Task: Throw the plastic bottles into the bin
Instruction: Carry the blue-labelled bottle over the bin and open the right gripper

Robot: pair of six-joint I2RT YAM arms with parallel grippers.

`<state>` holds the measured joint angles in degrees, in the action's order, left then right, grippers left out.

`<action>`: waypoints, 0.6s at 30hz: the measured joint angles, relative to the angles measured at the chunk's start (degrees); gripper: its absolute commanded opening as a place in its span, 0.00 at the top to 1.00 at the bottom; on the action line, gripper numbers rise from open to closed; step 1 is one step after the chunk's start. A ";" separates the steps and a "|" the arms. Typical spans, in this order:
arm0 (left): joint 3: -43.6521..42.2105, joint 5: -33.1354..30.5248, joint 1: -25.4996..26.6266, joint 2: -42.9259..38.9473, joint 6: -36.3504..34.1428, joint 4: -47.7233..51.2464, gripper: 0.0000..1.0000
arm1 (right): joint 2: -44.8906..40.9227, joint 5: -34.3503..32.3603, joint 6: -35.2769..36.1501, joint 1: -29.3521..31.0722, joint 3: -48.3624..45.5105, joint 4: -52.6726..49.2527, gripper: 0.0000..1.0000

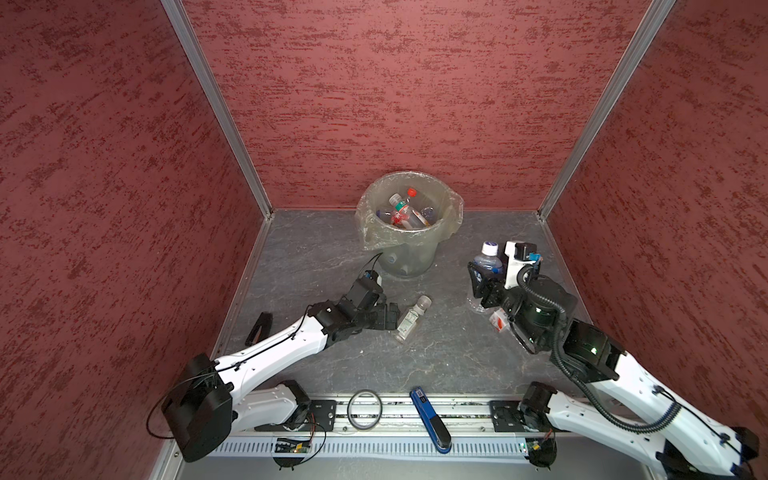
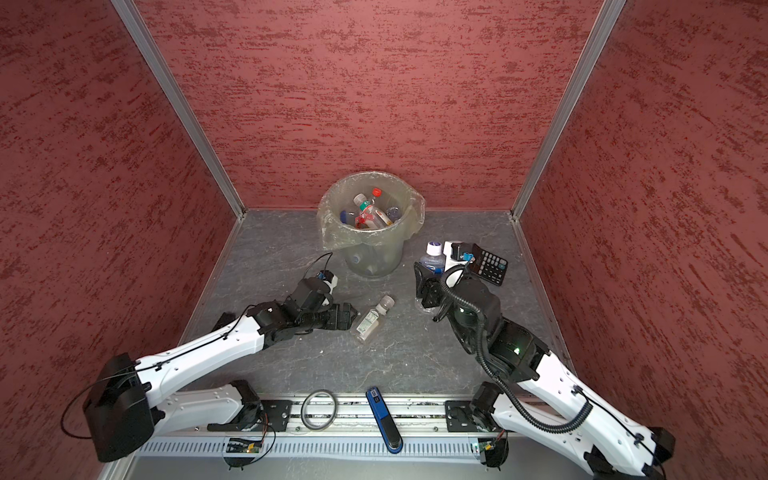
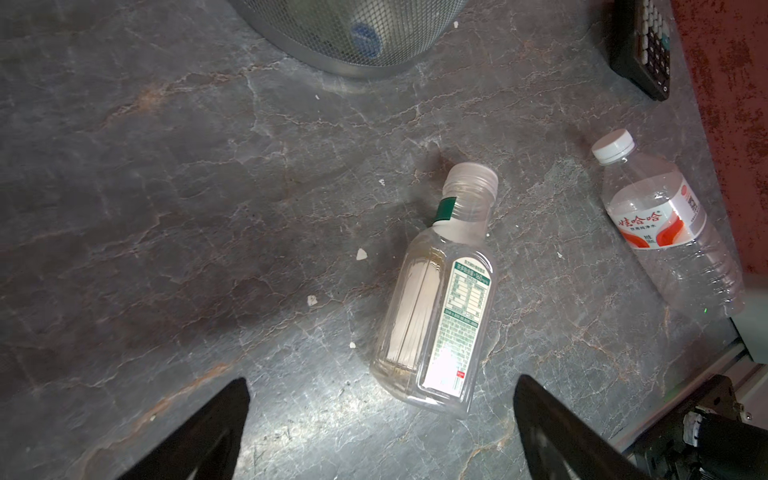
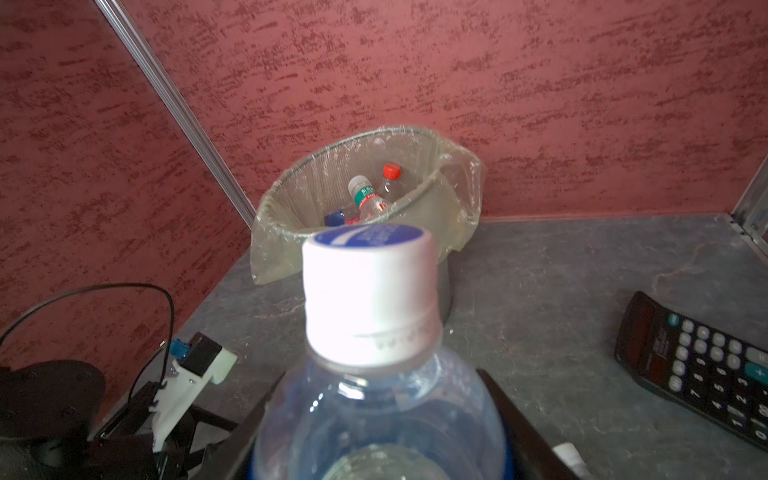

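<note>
White-capped bottle [image 4: 374,386] is clamped in right gripper [image 4: 380,449], apparently for the bin [image 1: 407,257]; left gripper [image 3: 382,384] is spread wide before fallen bottle [image 3: 436,303].

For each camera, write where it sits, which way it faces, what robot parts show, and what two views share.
Top views: overhead at the front, looking down at the round bag-lined grey-green bin; both arms, left tool, right tool.
Left wrist: on the left arm, facing down at a lying clear green-labelled plastic bottle; its spread black fingers show.
Right wrist: on the right arm, facing the bin past its gripped blue-tinted white-capped bottle; left arm shows.
Shared: both wrist views show bin and black calculator.
</note>
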<state>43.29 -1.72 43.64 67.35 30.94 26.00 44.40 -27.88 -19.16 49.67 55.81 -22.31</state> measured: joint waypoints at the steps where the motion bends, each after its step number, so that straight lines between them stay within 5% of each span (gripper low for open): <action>1: -0.33 -0.11 -0.13 -0.44 0.31 -0.04 0.01 | 0.98 0.00 0.52 0.02 0.85 0.85 0.59; 7: -1.62 -0.15 -0.81 -1.77 1.03 -0.11 0.01 | 12.92 -0.52 4.66 0.02 10.93 5.84 0.57; 12: -2.25 -0.09 -1.33 -3.39 1.46 0.28 0.00 | 31.82 3.17 7.10 -4.76 29.79 6.84 0.49; 16: -2.25 -0.09 -2.27 -6.51 1.42 1.18 0.01 | 53.31 8.83 5.97 -12.20 59.17 2.78 0.16; 18: -2.10 -0.07 -3.04 -8.11 1.38 1.92 0.01 | 66.07 10.75 5.62 -14.40 79.06 -2.75 0.07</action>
<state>41.19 -1.78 40.60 59.24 32.32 27.92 110.48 -17.12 -13.54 35.27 134.87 -25.06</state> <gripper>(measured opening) 0.994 0.850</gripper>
